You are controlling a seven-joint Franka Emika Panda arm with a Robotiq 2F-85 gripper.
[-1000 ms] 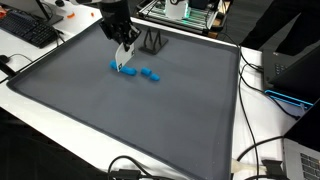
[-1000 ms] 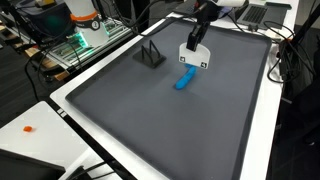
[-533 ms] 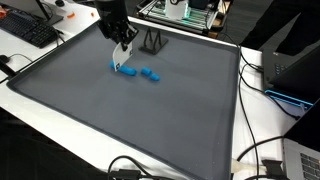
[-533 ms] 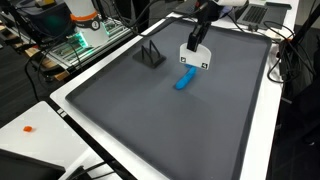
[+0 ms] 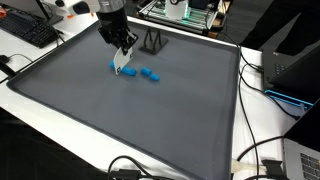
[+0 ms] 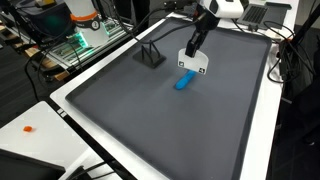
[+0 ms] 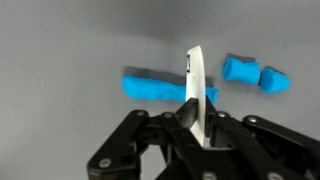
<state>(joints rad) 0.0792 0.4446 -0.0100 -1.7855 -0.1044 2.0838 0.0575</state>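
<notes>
My gripper [image 5: 121,52] is shut on a thin white flat blade [image 5: 121,62], held on edge and pointing down. It hangs just above a blue clay roll [image 5: 128,72] lying on the grey mat [image 5: 120,120]. Two small blue cut pieces [image 5: 151,74] lie beside the roll. In the wrist view the blade [image 7: 195,85] stands across the roll [image 7: 150,88], with the two pieces [image 7: 256,74] to its right and my gripper [image 7: 190,125] below. The gripper [image 6: 195,50], blade [image 6: 192,64] and roll [image 6: 185,81] also show in an exterior view.
A small black wire stand [image 5: 152,42] sits on the mat behind the clay and also shows in an exterior view [image 6: 150,54]. A keyboard [image 5: 28,30] and cables [image 5: 262,160] lie beyond the mat's white border. A laptop [image 5: 290,75] stands at one side.
My gripper has come down a little with the white blade in it, bringing it toward the blue roll. The clay has not moved.
</notes>
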